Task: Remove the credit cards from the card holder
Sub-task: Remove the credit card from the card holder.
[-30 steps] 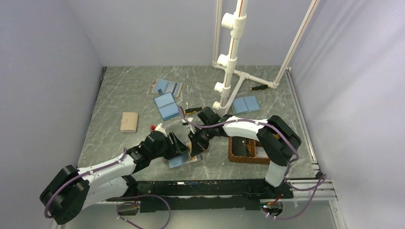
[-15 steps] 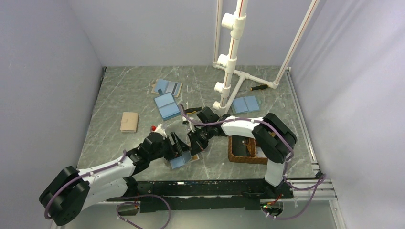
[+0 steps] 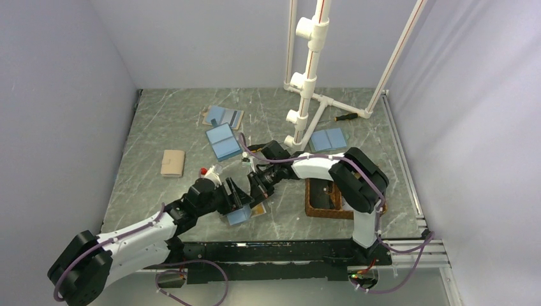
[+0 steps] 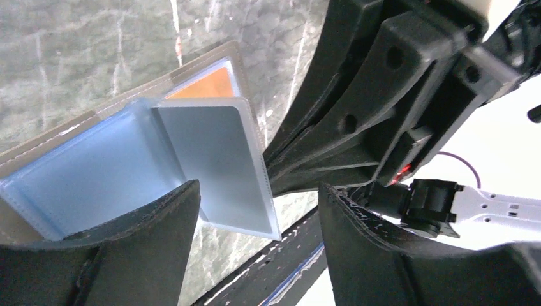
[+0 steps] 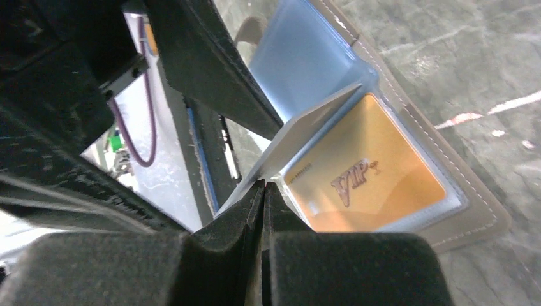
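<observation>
The card holder lies open on the table near the front edge, light blue inside with a tan border. An orange "VIP" credit card sits in its right sleeve, also seen as an orange credit card from the left wrist. My right gripper is shut on the edge of a clear plastic leaf of the holder, holding it tilted up. That leaf stands between the fingertips of my left gripper, which is open and touches nothing. From above, both grippers meet over the holder.
Other blue open holders and a tan closed wallet lie farther back. A brown wicker tray sits right of the grippers. A white pipe frame stands at the back, with a screwdriver beside it.
My left gripper has opened wider. Both grippers have shifted slightly left over the holder, with the right one still pinching the leaf.
</observation>
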Controlling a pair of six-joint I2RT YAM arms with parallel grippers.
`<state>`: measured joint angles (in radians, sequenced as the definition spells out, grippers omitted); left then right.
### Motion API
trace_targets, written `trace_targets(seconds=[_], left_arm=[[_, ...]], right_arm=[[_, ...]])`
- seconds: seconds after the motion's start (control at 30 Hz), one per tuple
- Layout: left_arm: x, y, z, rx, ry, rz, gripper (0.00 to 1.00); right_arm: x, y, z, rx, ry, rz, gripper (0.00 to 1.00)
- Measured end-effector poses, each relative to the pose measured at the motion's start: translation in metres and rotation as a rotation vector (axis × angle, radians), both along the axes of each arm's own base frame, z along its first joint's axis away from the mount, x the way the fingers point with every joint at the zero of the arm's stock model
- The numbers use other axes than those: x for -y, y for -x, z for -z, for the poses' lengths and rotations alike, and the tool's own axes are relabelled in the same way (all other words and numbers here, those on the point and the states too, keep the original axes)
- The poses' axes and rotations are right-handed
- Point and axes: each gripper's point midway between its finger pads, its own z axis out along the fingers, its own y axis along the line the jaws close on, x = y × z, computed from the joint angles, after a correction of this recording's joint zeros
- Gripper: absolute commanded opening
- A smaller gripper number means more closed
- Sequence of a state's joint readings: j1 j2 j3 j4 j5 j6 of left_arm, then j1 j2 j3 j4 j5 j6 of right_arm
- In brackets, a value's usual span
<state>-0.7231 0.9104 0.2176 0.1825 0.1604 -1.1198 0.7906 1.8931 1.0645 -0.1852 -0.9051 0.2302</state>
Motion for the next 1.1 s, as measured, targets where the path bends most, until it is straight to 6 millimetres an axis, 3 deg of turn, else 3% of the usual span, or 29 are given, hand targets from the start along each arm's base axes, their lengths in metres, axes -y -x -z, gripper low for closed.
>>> trace_targets(seconds=[0.23,0.6,0.9,0.97,1.1], left_arm=[[-0.01,0.007,0.015,-0.042,-0.065,-0.005,0.66],[-0.015,0.009,0.019,-0.048,-0.091,-0.009,0.46],[-0.037,0.02,0.031,-0.093,-0.175,-0.049,0.38],[-0.04,0.021,0.03,-0.091,-0.183,-0.057,0.33],[-0.044,0.021,0.029,-0.079,-0.191,-0.071,0.09]], right_arm=[[-0.007,0.003,-0.009,-0.06,-0.04,-0.01,0.04],[-0.013,0.004,-0.002,-0.118,-0.03,-0.017,0.04],[-0.016,-0.012,-0.006,0.009,-0.012,-0.043,0.04],[-0.015,-0.017,-0.008,0.056,-0.007,-0.056,0.04],[-0.011,-0.02,-0.019,0.146,-0.019,-0.119,0.05]])
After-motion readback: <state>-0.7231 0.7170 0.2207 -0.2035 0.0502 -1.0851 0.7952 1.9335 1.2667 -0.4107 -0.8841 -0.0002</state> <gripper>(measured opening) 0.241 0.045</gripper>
